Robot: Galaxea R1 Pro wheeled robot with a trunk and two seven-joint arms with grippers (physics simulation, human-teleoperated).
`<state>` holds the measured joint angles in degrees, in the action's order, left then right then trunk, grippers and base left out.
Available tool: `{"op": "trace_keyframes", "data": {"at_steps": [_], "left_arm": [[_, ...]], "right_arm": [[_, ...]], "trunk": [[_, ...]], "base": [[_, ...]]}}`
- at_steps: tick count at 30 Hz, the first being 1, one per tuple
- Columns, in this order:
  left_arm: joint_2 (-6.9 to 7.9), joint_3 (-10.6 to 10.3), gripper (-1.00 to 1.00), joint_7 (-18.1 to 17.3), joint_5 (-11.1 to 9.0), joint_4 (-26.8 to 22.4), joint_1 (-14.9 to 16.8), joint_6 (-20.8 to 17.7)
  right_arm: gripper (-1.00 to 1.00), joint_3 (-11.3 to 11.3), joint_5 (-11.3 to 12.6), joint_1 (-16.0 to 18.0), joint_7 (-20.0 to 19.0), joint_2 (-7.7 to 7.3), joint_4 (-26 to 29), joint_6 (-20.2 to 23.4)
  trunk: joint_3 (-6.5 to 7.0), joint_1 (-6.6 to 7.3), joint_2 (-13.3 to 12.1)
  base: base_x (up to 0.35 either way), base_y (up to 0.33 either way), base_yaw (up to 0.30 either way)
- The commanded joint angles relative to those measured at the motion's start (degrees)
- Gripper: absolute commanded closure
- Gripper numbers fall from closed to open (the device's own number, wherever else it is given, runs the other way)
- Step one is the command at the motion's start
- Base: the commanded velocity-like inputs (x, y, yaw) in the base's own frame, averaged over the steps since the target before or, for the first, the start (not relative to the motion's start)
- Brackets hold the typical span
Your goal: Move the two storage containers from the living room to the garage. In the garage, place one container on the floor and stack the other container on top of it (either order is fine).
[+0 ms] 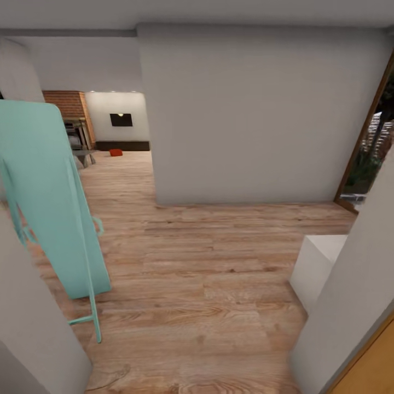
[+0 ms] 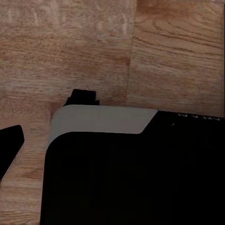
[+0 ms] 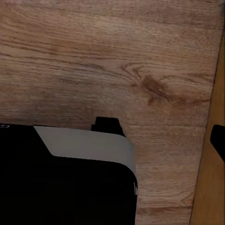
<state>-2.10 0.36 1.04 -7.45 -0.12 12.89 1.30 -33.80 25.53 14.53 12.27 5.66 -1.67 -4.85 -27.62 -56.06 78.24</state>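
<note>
Far down the hallway, one small orange-red storage container (image 1: 115, 152) sits on the light wood plank floor of the living room, below the wall TV (image 1: 121, 120) and beside the brick fireplace (image 1: 70, 105). It is many steps away from me. In the left wrist view a single dark fingertip (image 2: 10, 146) pokes in at the picture's edge over the planks. A similar dark fingertip (image 3: 218, 141) shows in the right wrist view. Nothing is between the fingers in either view. The garage is out of view.
A teal ironing board (image 1: 52, 202) leans against the left wall of the passage. A grey-white wall block (image 1: 257, 120) stands ahead, with the opening to its left. A white box (image 1: 317, 265) sits at the right, a honey-coloured wood panel (image 1: 375, 364) at the lower right. My dark base (image 2: 136, 178) shows below.
</note>
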Motion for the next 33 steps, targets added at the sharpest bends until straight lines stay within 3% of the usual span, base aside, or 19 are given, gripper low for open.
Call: {"op": "trace_keyframes", "data": {"at_steps": [1,33], "left_arm": [[-0.01,-0.01,-1.0,0.1,-0.46,0.04,0.02,0.13],[-0.08,-0.01,-1.0,0.1,-0.45,0.04,0.03,0.11]], "right_arm": [[-1.0,-0.48,0.58,0.06,0.03,0.05,-0.18,-0.33],[-1.0,-0.42,0.58,0.06,0.03,-0.13,-0.18,-0.33]], "trunk": [[-0.06,-0.03,0.03],[-0.06,-0.03,0.03]], "base": [[0.323,0.0,0.0],[0.323,0.0,0.0]]}}
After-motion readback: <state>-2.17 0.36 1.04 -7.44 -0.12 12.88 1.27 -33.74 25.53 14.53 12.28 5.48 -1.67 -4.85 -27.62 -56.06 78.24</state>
